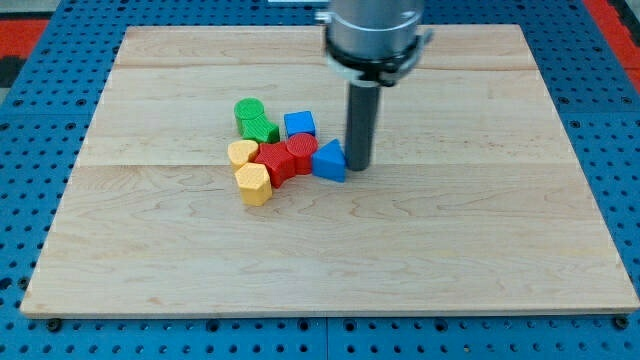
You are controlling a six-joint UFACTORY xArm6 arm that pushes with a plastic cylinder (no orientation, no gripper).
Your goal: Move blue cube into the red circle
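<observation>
The blue cube point(299, 124) sits near the board's middle, at the top of a cluster of blocks. Just below it is the red circle point(302, 152), a red cylinder, touching a red star-like block point(274, 163) on its left. A blue triangular block point(329, 161) lies to the right of the red circle. My tip point(358, 166) is down on the board right beside the blue triangular block's right edge, to the lower right of the blue cube.
A green block point(256, 120) lies left of the blue cube. A yellow heart point(241, 152) and a yellow hexagonal block point(254, 185) sit at the cluster's left and bottom. The wooden board point(480, 240) lies on a blue pegboard.
</observation>
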